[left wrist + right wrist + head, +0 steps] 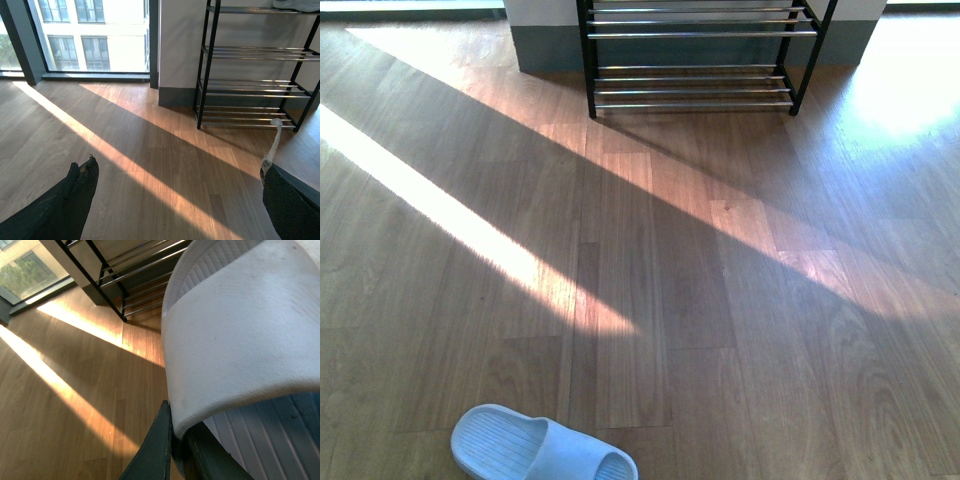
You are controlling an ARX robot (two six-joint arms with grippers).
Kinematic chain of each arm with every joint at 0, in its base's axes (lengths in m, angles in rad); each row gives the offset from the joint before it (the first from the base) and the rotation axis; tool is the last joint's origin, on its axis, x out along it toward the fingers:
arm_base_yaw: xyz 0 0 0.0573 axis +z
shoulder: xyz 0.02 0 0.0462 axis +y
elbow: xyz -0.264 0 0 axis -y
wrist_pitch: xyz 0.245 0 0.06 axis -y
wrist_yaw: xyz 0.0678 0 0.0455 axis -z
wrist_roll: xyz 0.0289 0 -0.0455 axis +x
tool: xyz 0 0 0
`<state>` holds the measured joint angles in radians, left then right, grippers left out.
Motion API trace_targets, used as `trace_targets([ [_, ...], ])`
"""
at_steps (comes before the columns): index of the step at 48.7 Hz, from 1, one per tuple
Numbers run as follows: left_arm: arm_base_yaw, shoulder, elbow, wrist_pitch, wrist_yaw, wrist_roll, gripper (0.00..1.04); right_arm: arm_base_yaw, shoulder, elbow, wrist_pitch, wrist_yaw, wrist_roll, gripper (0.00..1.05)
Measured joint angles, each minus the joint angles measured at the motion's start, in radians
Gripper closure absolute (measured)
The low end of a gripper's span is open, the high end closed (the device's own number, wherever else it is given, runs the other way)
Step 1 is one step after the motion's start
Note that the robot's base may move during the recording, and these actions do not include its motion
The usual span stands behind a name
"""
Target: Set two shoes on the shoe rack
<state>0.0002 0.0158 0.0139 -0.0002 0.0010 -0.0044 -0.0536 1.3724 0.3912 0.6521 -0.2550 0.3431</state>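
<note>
The shoe rack (700, 35) stands against the far wall, with black side frames and chrome bars. One pale blue slide (540, 448) lies on the wood floor at the near left of the front view, with no gripper near it. In the right wrist view my right gripper (172, 450) is shut on the strap edge of a pale blue slide (240, 330), held above the floor with the rack (125, 280) beyond it. My left gripper (180, 200) is open and holds nothing, and it faces the rack (255, 52). A pale shoe edge (297, 4) shows on the top tier.
Bright sun stripes cross the wood floor (650, 260) between me and the rack. A tall window (90, 35) with a dark frame is left of the rack. A grey skirting board (175, 97) runs along the wall behind the rack.
</note>
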Motion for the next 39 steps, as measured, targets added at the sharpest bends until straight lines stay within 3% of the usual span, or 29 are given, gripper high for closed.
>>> trace_targets([
  [8, -0.003, 0.005, 0.002, -0.006, -0.012, 0.002, 0.09, 0.001, 0.000, 0.000, 0.000, -0.005, 0.000, 1.03],
  [12, -0.038, 0.134, 0.082, -0.190, -0.166, 0.057, 0.09, 0.001, 0.000, 0.000, 0.000, -0.005, 0.000, 1.03],
  [15, -0.029, 0.294, 0.117, -0.185, -0.207, 0.117, 0.09, 0.001, 0.000, 0.000, 0.000, -0.007, 0.000, 1.03],
  [29, 0.052, 1.494, 0.192, 0.650, 0.068, 0.836, 0.09, 0.003, 0.000, 0.000, 0.000, -0.008, -0.001, 1.03],
  [39, -0.029, 2.122, 0.362, 0.719, 0.109, 1.175, 0.09, 0.003, 0.000, 0.000, 0.000, -0.008, -0.001, 1.03],
])
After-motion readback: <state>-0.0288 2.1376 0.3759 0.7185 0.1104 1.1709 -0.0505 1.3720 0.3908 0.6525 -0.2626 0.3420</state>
